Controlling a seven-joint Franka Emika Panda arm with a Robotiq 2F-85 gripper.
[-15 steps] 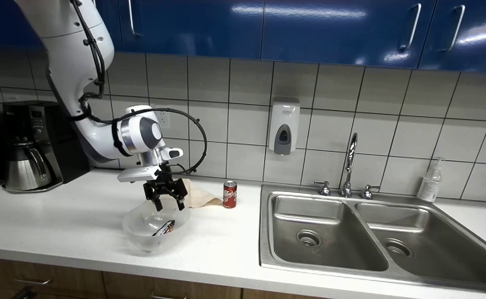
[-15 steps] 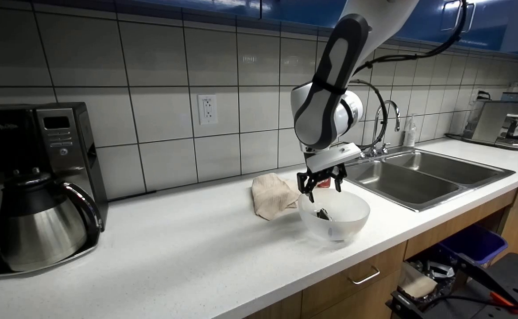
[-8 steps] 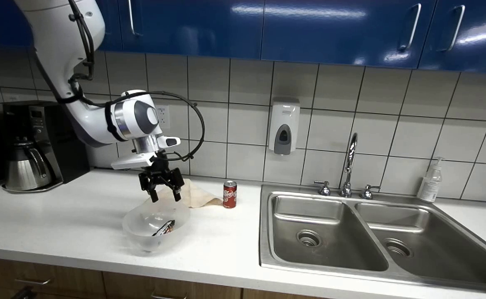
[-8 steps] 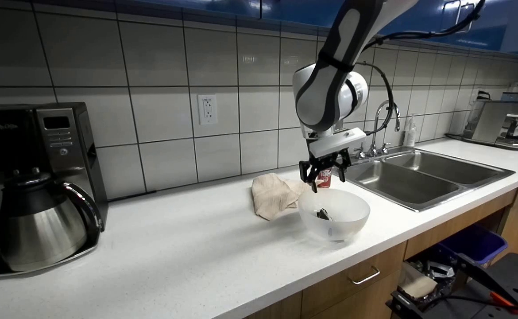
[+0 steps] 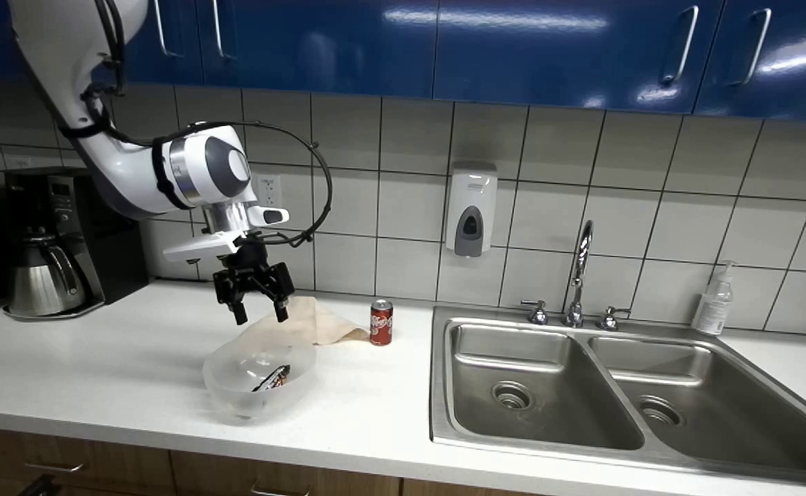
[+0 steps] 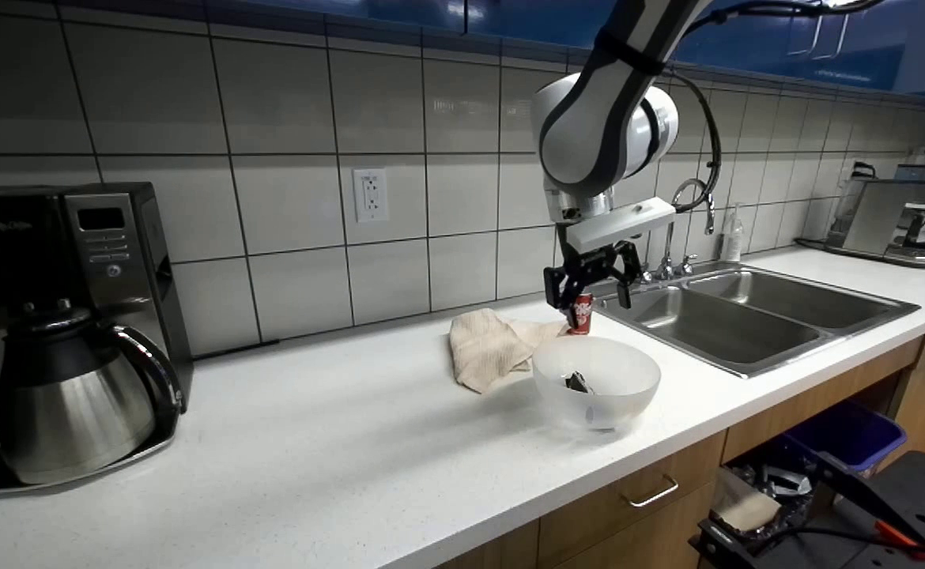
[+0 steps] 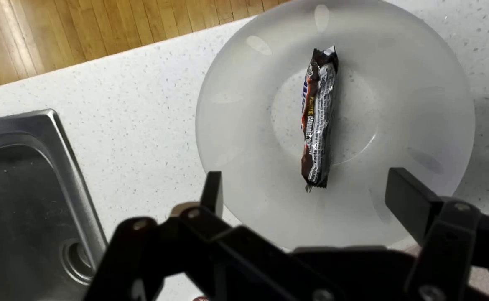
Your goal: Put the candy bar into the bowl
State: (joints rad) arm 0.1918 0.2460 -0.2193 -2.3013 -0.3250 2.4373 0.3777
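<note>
The candy bar, in a dark brown and silver wrapper, lies inside the frosted bowl. The candy bar shows in both exterior views (image 5: 272, 378) (image 6: 578, 382) and lengthwise in the wrist view (image 7: 319, 121). The translucent white bowl (image 5: 227, 386) (image 6: 624, 403) stands upright on the counter and fills much of the wrist view (image 7: 244, 146). My black gripper (image 5: 261, 315) (image 6: 598, 310) is above the bowl, apart from it and the bar. In the wrist view the gripper's two fingers (image 7: 309, 191) are wide apart with nothing held between them.
A red soda can (image 5: 381, 322) and a beige cloth (image 6: 490, 352) lie behind the bowl. A steel double sink (image 5: 440, 386) is beside them. A coffee maker with a carafe (image 6: 75, 411) stands at the other end. The counter's front edge runs close to the bowl.
My gripper has risen from just over the bowl's rim to well above it, moving slightly left in an exterior view. It stays open. The bowl and candy bar have not moved.
</note>
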